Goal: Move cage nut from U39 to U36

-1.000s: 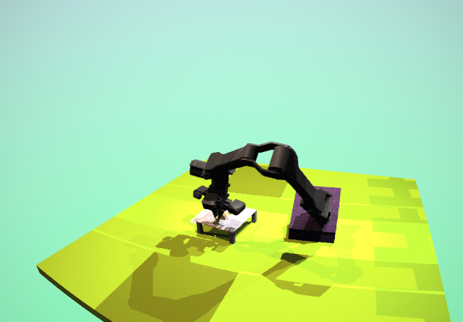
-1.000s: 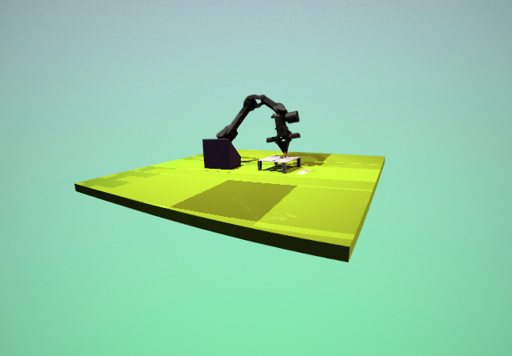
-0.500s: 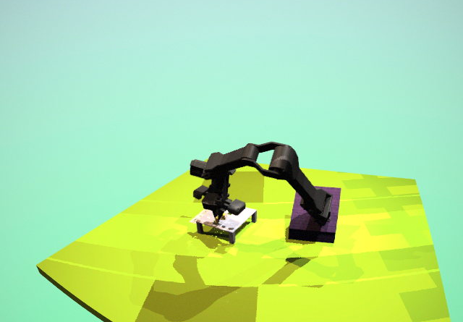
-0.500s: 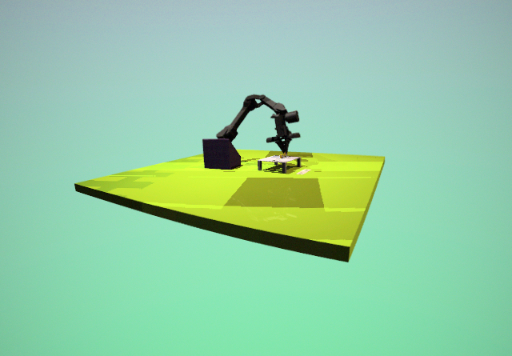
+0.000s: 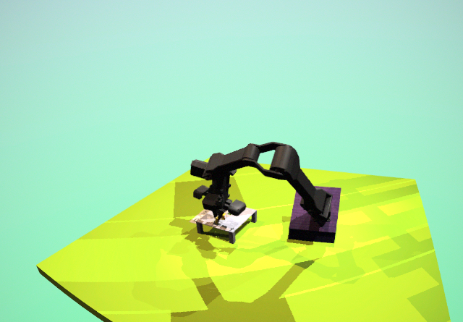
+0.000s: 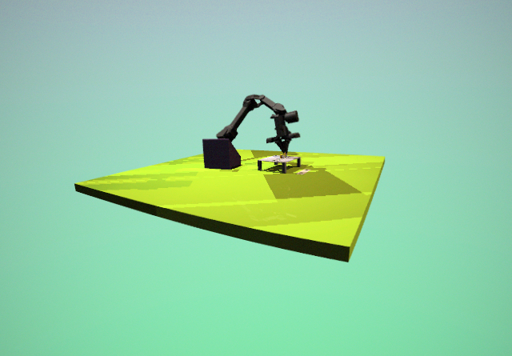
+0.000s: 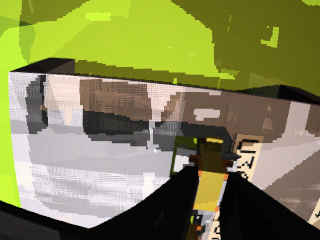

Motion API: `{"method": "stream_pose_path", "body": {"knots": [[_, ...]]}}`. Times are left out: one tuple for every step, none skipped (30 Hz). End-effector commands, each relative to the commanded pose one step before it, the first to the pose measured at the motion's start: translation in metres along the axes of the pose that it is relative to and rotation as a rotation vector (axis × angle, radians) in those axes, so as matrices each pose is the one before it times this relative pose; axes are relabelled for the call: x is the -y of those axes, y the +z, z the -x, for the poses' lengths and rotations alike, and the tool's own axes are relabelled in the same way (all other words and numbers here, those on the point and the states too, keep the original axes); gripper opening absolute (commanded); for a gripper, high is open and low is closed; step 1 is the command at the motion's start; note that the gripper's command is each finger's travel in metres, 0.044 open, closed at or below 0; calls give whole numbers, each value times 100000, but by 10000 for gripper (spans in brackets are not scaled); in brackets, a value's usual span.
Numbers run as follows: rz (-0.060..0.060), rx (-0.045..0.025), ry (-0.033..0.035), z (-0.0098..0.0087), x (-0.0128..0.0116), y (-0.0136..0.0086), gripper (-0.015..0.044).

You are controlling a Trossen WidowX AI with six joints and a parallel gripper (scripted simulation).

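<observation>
While a yellow-green tabletop (image 5: 231, 277) (image 6: 248, 195) spreads beneath everything, the black six-joint arm (image 5: 286, 161) (image 6: 239, 116) arches from a dark purple base block (image 5: 299, 226) (image 6: 214, 154) over to a pale, four-legged rail plate (image 5: 239, 219) (image 6: 270, 160) (image 7: 100, 165). Its gripper (image 5: 216, 219) (image 6: 284, 154) (image 7: 208, 180) points down at the plate, fingers clamped on the gold-coloured cage nut (image 7: 210, 190). That nut is at the plate, near a partly readable hole label (image 7: 248, 159); whether it is seated cannot be told.

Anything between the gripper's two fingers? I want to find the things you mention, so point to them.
Yes: in the wrist view, a yellow-gold piece (image 7: 210, 191), probably the cage nut, sits between the fingers.
</observation>
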State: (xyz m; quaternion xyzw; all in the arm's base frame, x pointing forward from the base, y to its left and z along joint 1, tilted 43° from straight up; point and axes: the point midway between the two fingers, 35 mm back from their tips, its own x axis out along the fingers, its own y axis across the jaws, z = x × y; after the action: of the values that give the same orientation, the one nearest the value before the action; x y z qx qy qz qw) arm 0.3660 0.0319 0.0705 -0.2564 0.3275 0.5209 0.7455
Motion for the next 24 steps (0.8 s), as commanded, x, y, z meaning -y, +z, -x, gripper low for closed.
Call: {"method": "stream_pose_path", "body": {"knots": [[-297, -300, -893, 70, -106, 17, 26], [-6, 4, -175, -2, -9, 0, 26], [-6, 5, -175, -1, -9, 0, 26], [-6, 5, -175, -1, -9, 0, 26], [-6, 5, -175, -1, -10, 0, 26], [-5, 5, -144, -1, -8, 0, 26], [-3, 3, -87, -1, -5, 0, 26], [-1, 1, -29, 0, -2, 0, 26], [0, 0, 0, 0, 0, 0, 26], [0, 0, 0, 0, 0, 0, 26], [0, 0, 0, 0, 0, 0, 26], [0, 0, 0, 0, 0, 0, 26], [0, 0, 0, 0, 0, 0, 26], [0, 0, 0, 0, 0, 0, 26], [0, 0, 0, 0, 0, 0, 26], [0, 0, 0, 0, 0, 0, 26], [0, 0, 0, 0, 0, 0, 26], [0, 0, 0, 0, 0, 0, 26], [0, 0, 0, 0, 0, 0, 26], [0, 0, 0, 0, 0, 0, 26], [0, 0, 0, 0, 0, 0, 26], [1, -29, 1, -6, -1, 1, 26], [-1, -2, -28, 0, -1, 0, 26], [-2, -3, -58, -1, -3, 0, 26]]}}
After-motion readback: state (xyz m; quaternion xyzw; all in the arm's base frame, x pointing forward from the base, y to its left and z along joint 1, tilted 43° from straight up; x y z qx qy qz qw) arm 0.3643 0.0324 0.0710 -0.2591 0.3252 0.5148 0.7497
